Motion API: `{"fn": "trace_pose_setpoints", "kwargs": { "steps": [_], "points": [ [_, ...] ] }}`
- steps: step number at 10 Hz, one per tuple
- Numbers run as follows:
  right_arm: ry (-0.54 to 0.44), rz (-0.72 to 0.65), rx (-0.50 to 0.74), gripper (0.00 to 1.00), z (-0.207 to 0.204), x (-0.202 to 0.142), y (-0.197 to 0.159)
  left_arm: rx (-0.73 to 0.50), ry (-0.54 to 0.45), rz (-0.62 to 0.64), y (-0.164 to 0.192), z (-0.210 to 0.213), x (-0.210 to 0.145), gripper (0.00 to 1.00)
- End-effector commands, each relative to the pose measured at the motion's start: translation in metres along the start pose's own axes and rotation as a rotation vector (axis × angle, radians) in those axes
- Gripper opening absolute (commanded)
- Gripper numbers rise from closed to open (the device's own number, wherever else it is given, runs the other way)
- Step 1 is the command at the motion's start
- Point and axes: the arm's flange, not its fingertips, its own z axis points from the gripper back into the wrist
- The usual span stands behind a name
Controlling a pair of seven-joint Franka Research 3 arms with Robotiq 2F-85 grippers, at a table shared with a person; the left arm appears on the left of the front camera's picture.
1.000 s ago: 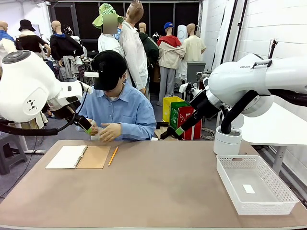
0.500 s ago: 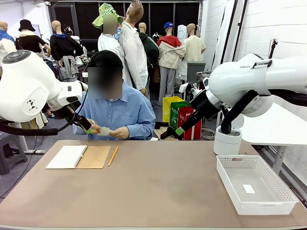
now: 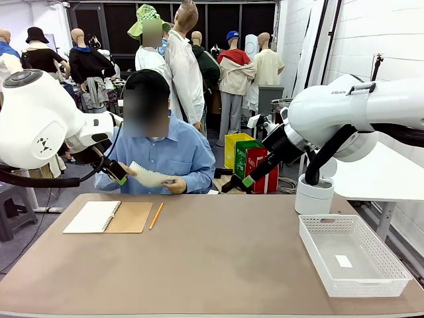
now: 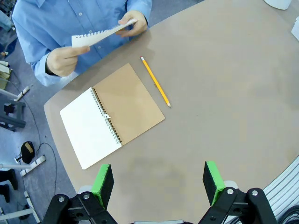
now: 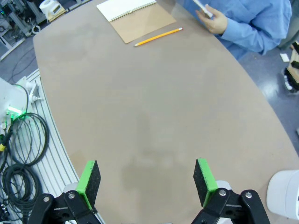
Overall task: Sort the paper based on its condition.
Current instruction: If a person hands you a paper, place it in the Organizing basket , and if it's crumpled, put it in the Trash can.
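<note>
The tabletop (image 3: 218, 258) lay broad and mostly bare, so nothing stood between either arm and the person at its far side. In that person's two hands (image 4: 65, 59) was the paper (image 4: 100, 35), held up off the surface above the far edge, one side ragged with torn spiral holes. It looked very light and limp, likely to sag, bend or crease under any firm squeeze and to slip between smooth pads, so a gentle pinch on a free edge or corner away from the person's fingers seemed the safest hold. At the robot's right sat a white basket (image 3: 387, 281) with a tiny white scrap (image 3: 343, 261) inside, well apart from the paper. Near the person lay an open notebook (image 4: 112, 119) with a brown kraft cover, and just beside it a yellow pencil (image 4: 155, 82); both lay below the paper and could snag a low approach. The left hand (image 4: 159, 179) hovered above the tabletop, spread wide and holding nothing. The right hand (image 5: 145, 181) likewise hung spread and empty over bare tabletop.
</note>
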Motion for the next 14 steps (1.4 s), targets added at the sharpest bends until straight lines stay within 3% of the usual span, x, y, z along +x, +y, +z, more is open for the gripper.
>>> {"fn": "trace_pose_setpoints", "kwargs": {
  "steps": [1,7,10,14],
  "points": [
    [0.007,-0.006,-0.011,1.0,0.0,0.002,0.0,-0.002,-0.001,0.002,0.0,0.0,0.0,1.0],
    [0.0,0.0,0.0,1.0,0.0,0.0,0.0,-0.002,-0.001,0.002,0.0,0.0,0.0,1.0],
    [-0.112,-0.351,0.097,1.0,0.0,-0.002,-0.012,-0.002,-0.001,0.002,0.0,0.0,0.0,1.0],
    [-0.31,-0.811,0.234,1.0,-0.031,-0.03,-0.041,-0.002,-0.001,0.002,0.0,0.0,0.0,1.0]
  ]
}}
